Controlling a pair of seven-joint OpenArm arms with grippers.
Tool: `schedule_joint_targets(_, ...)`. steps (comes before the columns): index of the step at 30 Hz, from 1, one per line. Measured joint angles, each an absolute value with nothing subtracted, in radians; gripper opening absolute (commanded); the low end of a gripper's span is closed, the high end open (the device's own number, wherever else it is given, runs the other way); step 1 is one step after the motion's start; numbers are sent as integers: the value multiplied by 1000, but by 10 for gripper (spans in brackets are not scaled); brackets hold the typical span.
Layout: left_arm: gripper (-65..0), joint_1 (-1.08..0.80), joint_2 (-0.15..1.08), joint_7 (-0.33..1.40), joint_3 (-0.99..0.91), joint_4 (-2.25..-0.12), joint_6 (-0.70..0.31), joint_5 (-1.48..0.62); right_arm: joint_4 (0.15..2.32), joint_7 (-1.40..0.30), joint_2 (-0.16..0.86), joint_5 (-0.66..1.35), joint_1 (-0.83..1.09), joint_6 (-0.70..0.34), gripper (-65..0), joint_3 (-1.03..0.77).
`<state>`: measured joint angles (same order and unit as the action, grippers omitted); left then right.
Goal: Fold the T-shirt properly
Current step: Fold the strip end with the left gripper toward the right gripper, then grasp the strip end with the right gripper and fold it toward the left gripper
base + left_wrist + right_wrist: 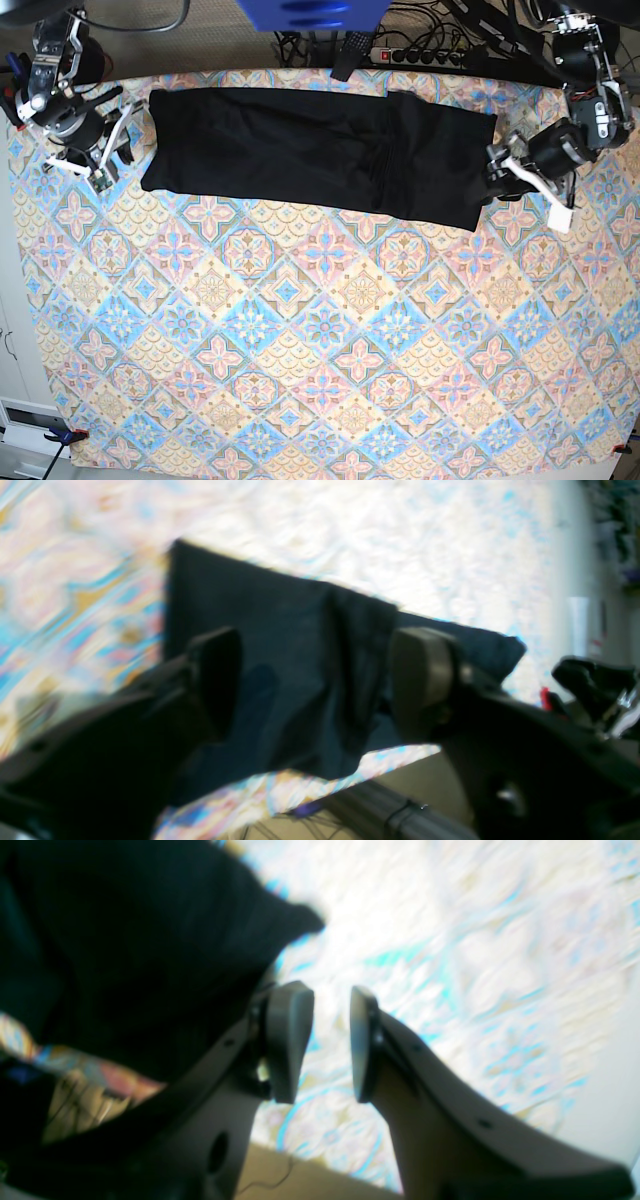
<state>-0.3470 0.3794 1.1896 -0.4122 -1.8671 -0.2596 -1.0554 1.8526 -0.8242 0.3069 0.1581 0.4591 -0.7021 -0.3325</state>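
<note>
Lying as a long matte black band, T-shirt (310,150) on the tile-patterned surface (300,350), left tool (492,172) spread wide at its edge, right tool (118,130) parted, empty.

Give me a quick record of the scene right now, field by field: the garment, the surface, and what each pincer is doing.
garment: plain black cloth T-shirt, folded into a long band lying flat across the far side
surface: patterned tablecloth with blue and orange tiles
left pincer: open, jaws wide apart over the shirt's end, nothing between them
right pincer: jaws partly apart, empty, just off the shirt's other end
cloth held: none by either arm
fold state: narrowed lengthwise, not yet folded across
</note>
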Motion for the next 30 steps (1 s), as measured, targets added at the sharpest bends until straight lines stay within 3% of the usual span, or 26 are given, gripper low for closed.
schedule_joint_targets(9, -512, -366, 410, 1190, -414, -1867, -263, -934, 1739, -834, 307, 166, 455, -701, -484, -276)
schedule_joint_targets(13, -510, -363, 411, 1186, -414, -1868, -266, -926, 1671, -958, 308, 240, 445, -695, -421, -266)
schedule_joint_targets(20, -509, -362, 411, 1186, -414, -1868, -266, -927, 1591, -936, 312, 553, 377, -695, -258, -256)
schedule_joint_targets(30, -509, -363, 408, 1186, -414, -1868, -267, -927, 1492, -934, 313, 563, 364, -695, -237, -257)
